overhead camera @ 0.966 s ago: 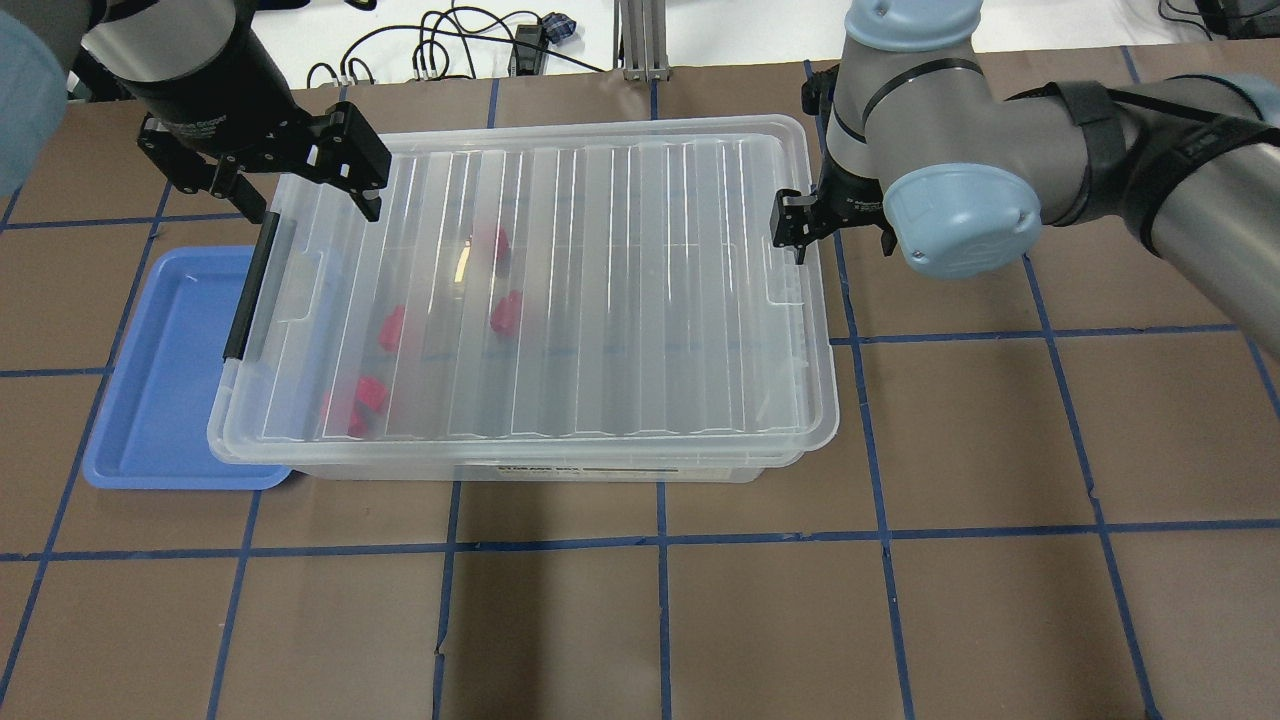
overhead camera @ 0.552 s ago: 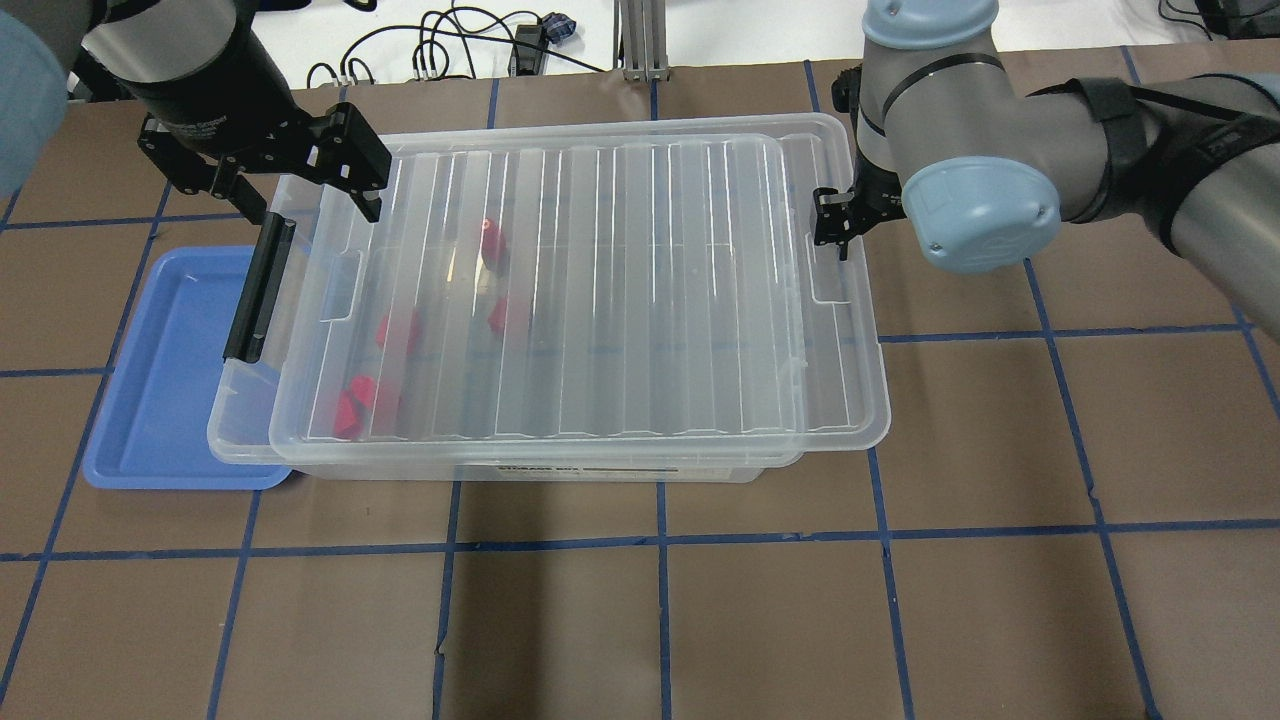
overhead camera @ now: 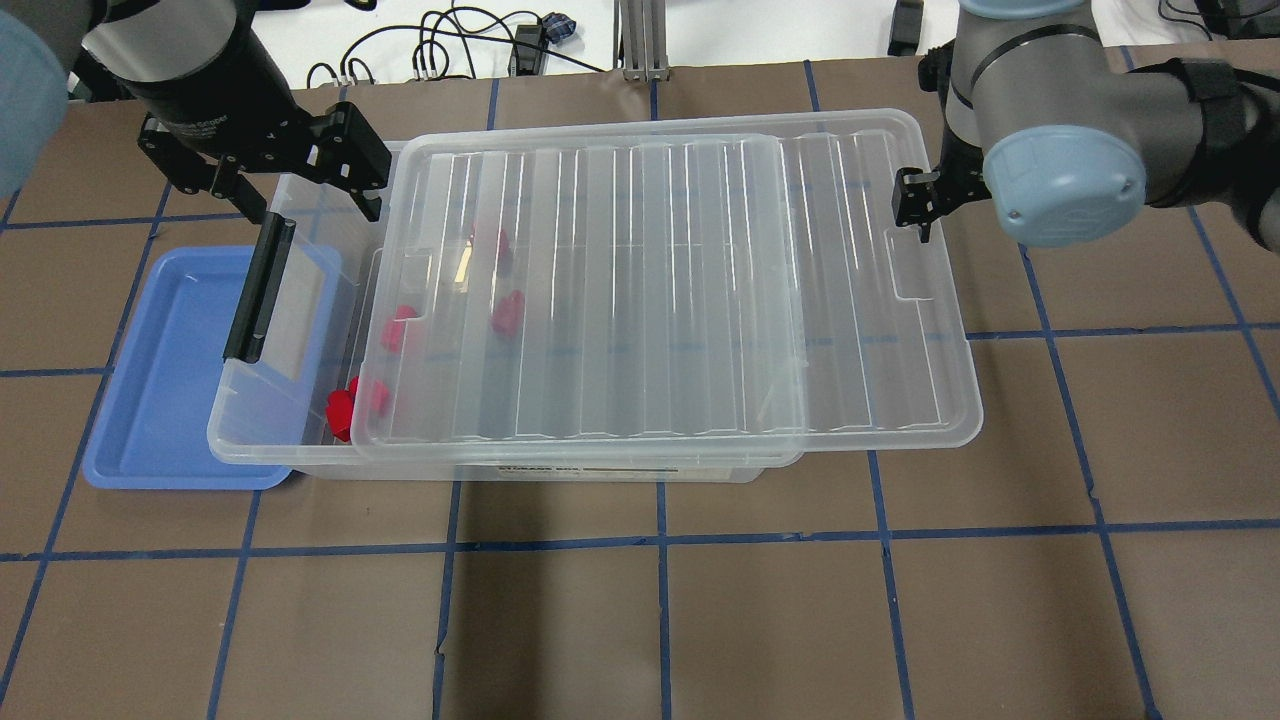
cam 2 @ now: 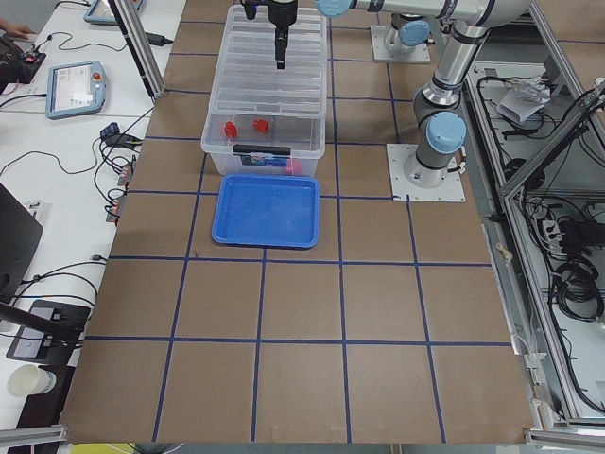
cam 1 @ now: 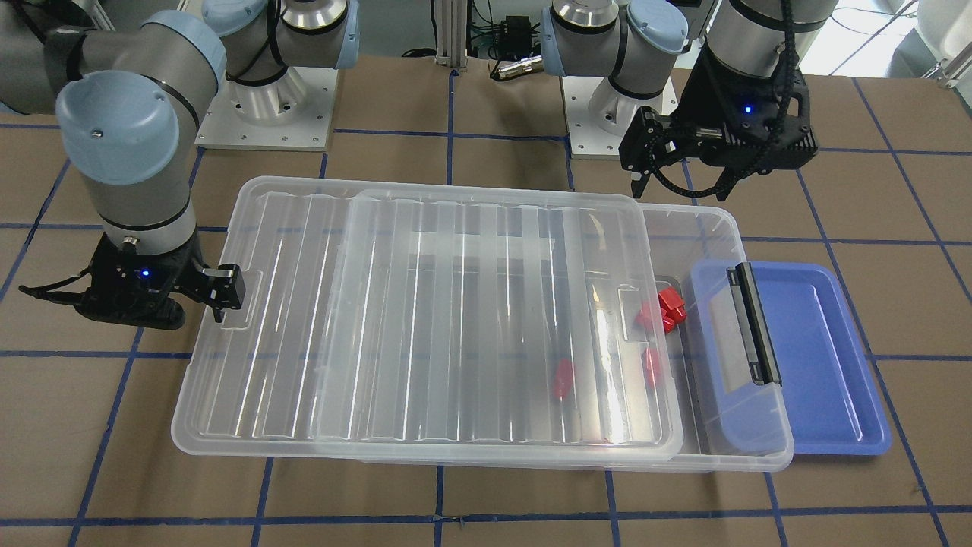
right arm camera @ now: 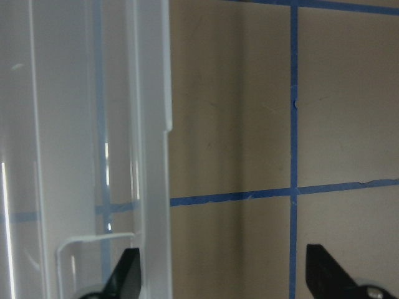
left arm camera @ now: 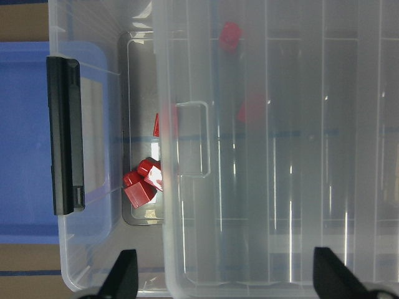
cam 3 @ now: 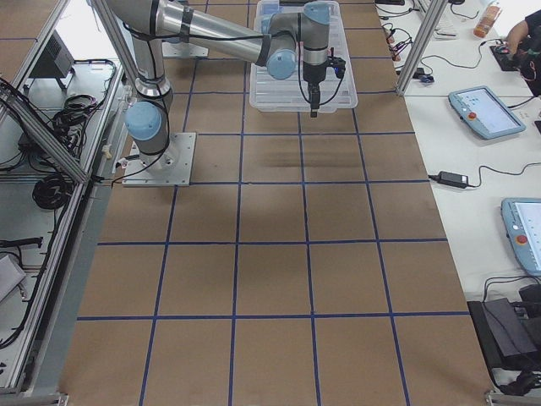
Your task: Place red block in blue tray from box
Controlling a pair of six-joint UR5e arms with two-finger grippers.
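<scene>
The clear box (overhead camera: 262, 452) has its ridged lid (overhead camera: 680, 280) slid toward my right, so its left end is uncovered. Several red blocks lie inside: a cluster (overhead camera: 340, 405) (cam 1: 665, 308) (left arm camera: 140, 187) sits in the uncovered part, and others (overhead camera: 508, 312) (cam 1: 562, 378) show through the lid. The blue tray (overhead camera: 160, 370) (cam 1: 824, 357) lies partly under the box's left end, beside the black latch (overhead camera: 258, 290). My left gripper (overhead camera: 310, 200) (cam 1: 680, 186) hangs open above the box's far-left corner. My right gripper (overhead camera: 915, 205) (cam 1: 219, 292) is open, one finger at the lid's right edge notch.
The table is brown paper with a blue tape grid (overhead camera: 660, 540). Cables lie beyond the far edge (overhead camera: 450, 50). The lid overhangs the box on the right (overhead camera: 930, 400). Both arm bases stand behind the box (cam 1: 266, 106).
The lid has slid to my right together with my right gripper, uncovering the box's left end and a red block cluster. My left gripper has not moved.
</scene>
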